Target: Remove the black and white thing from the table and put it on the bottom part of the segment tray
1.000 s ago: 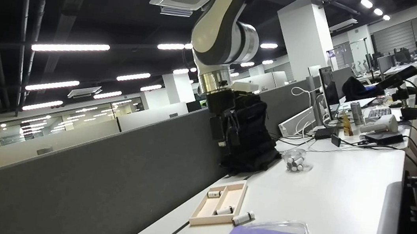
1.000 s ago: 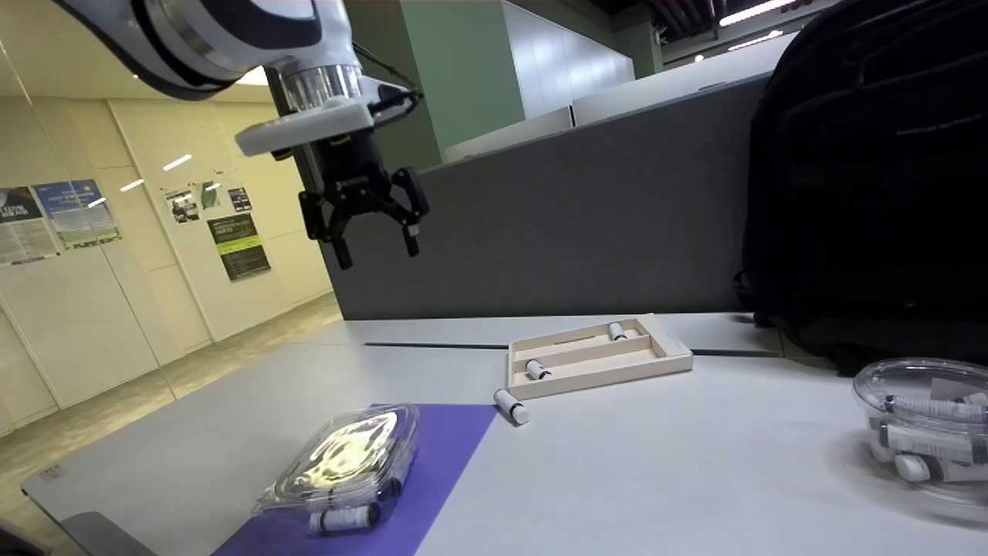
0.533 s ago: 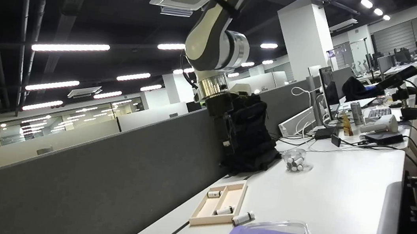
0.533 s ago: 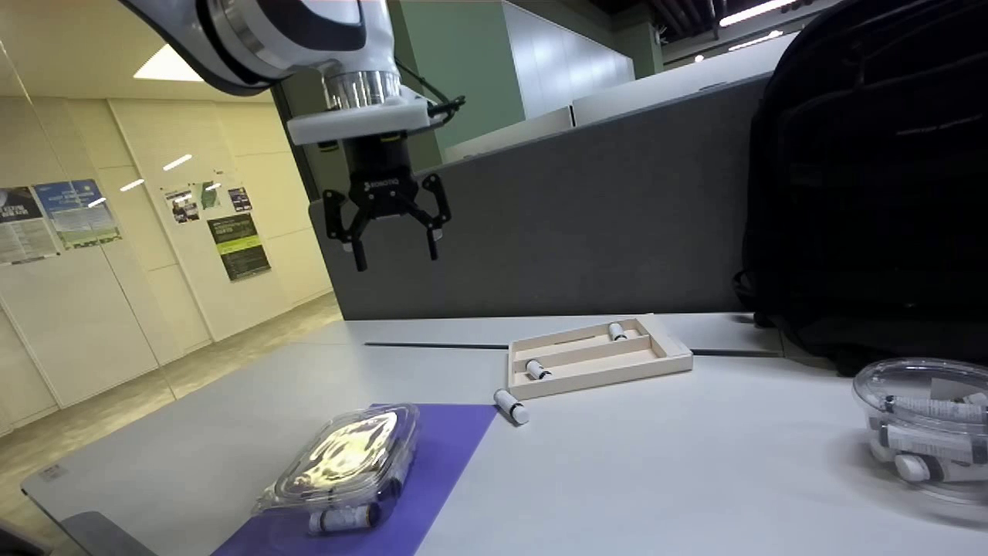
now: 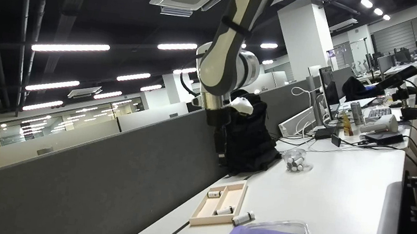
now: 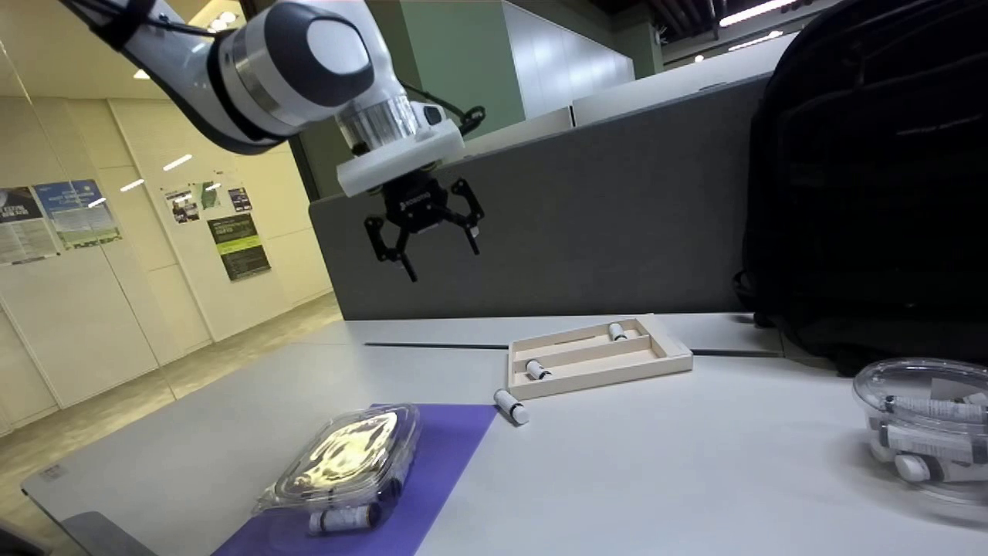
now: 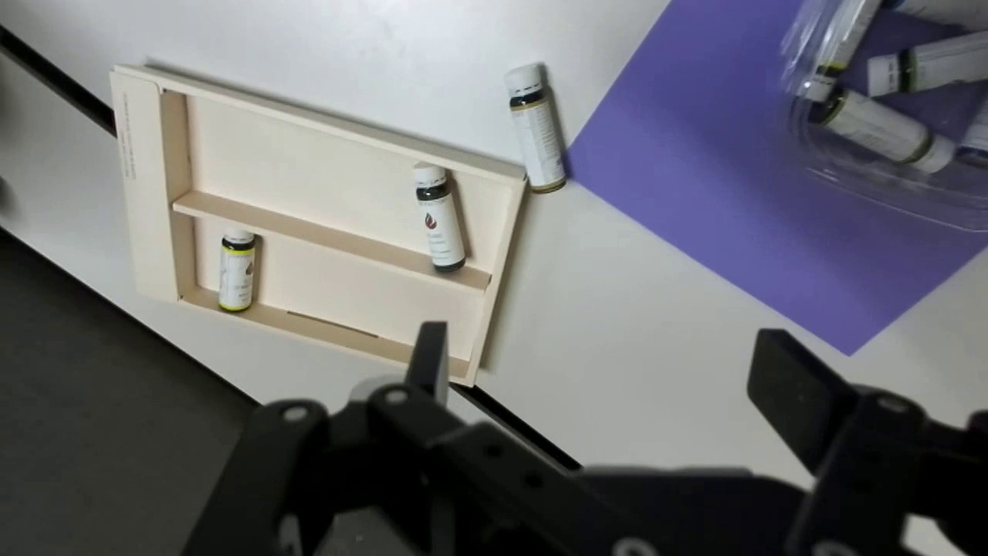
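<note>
The black and white thing is a small bottle with a white label, white cap and dark neck (image 7: 536,135). It lies on the white table (image 7: 602,286) beside a tray corner, and shows in both exterior views (image 5: 243,218) (image 6: 510,407). The light-wood segment tray (image 7: 332,238) has two long compartments. Each holds one similar bottle: one in the compartment nearer the loose bottle (image 7: 441,220), one in the compartment by the partition (image 7: 237,270). My gripper (image 6: 445,265) is open and empty, tilted, high above the table. In the wrist view its fingers (image 7: 598,363) stand wide apart.
A purple sheet (image 7: 695,208) carries a clear plastic box (image 6: 347,455) of several bottles. A clear round tub (image 6: 926,432) of bottles stands beyond the tray, near a black backpack (image 6: 872,201). A grey partition (image 6: 587,224) runs along the table's back.
The gripper has moved across toward the tray's side of the table and is now tilted, where it hung nearly straight half a second ago. It stays open. Bottles and tray have not moved.
</note>
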Controlling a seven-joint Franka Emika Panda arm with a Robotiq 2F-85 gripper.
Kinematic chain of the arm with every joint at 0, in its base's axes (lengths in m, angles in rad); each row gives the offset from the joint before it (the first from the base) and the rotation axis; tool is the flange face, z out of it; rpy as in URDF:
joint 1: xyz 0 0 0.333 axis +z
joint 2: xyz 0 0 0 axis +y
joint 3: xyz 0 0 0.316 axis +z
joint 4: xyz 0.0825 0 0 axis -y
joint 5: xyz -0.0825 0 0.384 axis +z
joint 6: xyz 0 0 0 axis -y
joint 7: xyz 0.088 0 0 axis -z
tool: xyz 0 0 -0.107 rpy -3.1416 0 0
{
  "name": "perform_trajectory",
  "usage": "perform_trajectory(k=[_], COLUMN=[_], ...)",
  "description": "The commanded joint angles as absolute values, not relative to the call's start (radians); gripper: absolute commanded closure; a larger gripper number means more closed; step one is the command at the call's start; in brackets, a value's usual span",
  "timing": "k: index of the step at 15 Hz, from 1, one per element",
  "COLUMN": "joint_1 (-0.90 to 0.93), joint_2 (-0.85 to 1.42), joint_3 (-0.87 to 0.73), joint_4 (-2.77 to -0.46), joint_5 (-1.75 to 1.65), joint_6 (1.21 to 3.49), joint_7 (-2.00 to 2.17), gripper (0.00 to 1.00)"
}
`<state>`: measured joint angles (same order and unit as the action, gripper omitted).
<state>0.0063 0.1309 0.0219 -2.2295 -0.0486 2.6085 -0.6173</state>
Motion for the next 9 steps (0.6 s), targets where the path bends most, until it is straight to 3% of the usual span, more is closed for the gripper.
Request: perform_trajectory(k=[1,9], joint_1=[-0.046,-0.142], joint_2=[0.203,0.353], joint_3=[0.046,0.069], joint_4=[-2.218,-2.172], joint_5=[0.027,0.109], joint_6=[2.701,2.684], joint_7=[-0.729,-0.849], gripper=[0.0,0.0])
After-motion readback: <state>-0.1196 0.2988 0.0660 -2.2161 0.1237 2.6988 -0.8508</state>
